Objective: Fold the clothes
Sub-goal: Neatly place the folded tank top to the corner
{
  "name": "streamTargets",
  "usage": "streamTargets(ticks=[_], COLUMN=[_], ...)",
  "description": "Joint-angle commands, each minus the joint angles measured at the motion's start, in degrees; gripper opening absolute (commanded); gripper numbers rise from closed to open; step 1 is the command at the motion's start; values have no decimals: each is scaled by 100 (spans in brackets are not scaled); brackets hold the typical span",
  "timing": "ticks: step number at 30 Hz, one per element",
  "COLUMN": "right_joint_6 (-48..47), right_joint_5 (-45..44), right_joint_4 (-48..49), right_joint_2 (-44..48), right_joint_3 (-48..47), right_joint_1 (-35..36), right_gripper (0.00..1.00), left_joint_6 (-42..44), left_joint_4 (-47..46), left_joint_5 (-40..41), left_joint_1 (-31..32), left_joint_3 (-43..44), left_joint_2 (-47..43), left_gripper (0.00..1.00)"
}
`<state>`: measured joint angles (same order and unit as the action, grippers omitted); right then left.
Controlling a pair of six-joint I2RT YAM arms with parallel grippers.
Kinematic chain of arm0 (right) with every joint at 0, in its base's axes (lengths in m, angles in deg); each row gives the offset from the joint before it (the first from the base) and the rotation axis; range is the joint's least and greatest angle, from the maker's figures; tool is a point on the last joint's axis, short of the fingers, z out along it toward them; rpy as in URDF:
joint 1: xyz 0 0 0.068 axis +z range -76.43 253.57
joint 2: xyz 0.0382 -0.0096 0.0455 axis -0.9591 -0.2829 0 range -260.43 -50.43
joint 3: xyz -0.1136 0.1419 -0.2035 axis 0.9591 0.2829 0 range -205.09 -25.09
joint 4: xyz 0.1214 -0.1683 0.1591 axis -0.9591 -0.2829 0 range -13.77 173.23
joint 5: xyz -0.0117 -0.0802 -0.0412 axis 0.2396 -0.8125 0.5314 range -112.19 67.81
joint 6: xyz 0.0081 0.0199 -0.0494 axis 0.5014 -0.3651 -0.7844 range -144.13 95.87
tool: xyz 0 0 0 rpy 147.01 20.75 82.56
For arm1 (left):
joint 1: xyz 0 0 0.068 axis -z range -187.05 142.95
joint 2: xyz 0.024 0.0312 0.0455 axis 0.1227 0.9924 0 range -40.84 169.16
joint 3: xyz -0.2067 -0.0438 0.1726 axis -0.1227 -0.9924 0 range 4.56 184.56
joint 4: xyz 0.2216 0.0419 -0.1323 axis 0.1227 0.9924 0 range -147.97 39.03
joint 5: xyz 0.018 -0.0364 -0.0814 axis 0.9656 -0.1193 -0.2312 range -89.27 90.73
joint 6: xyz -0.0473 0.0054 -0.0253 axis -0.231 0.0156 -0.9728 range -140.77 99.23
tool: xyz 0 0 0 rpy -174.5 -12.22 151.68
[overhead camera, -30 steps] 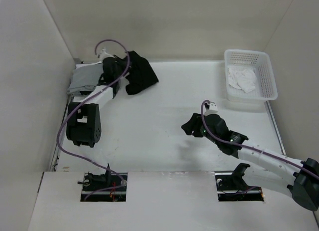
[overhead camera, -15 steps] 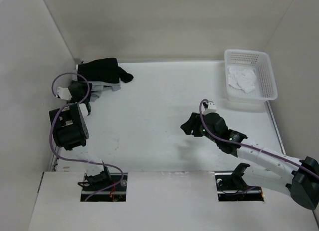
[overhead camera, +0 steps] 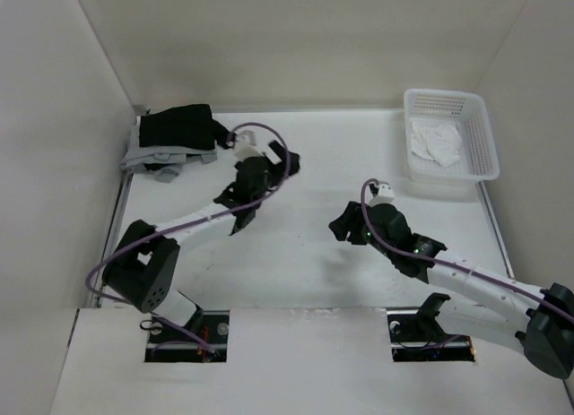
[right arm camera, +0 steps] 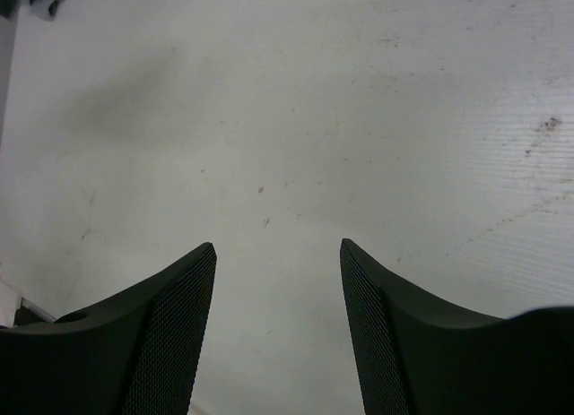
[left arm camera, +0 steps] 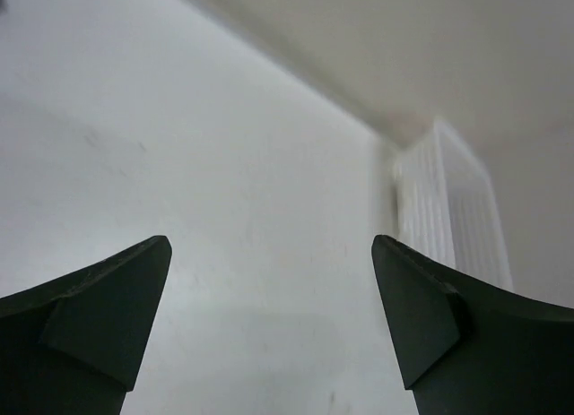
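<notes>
Black garment lies folded on the grey pile, upper left. White garment lies in the basket, upper right. Left fingers, spread and empty, face it from mid-frame. Right fingers, also spread and empty, sit about as near.

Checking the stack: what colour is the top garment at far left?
The top garment is black; clearest in top external view.

2 grippers, 1 basket (w/ 1 white garment), 1 black garment, 1 grey garment.
</notes>
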<state>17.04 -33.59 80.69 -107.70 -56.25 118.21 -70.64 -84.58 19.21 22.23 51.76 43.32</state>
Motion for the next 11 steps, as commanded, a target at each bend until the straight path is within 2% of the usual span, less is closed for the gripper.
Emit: streamTargets(ticks=[1, 5, 11], right_joint_6=[14, 303, 532], right_joint_5=[-529, -995, -1075], right_joint_4=[-17, -351, -448], right_joint_2=[251, 585, 885], right_joint_3=[83, 346, 646], right_joint_1=[-74, -180, -233], right_gripper=[63, 63, 63], left_joint_6=[486, 408, -162], left_joint_4=[770, 746, 359], left_joint_5=[-28, -546, -652], left_joint_1=[888, 1864, 2666], left_joint_3=[271, 203, -79], left_joint_2=[477, 1075, 1822], left_gripper=[100, 100, 100])
